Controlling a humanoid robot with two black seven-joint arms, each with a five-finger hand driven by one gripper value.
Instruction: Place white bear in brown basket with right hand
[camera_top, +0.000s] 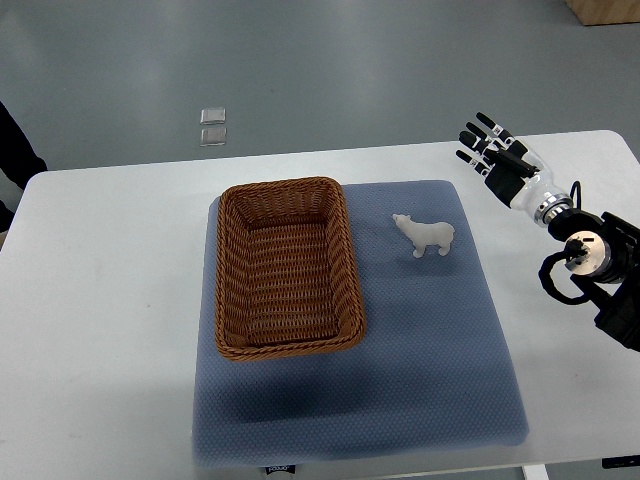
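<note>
White bear (425, 236), brown woven basket (288, 267), blue-grey dotted mat (430, 350), white table (110, 300), black-and-white hand (492, 150).

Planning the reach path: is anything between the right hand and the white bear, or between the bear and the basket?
Nothing visible. Only bare blue mat and table lie between the right hand and the white bear, and only mat between it and the brown basket.

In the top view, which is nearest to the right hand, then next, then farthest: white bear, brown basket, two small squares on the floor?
From the right hand:
1. White bear, on the mat, left of it.
2. Brown basket, mid-table.
3. Small squares, floor beyond the table.
</note>
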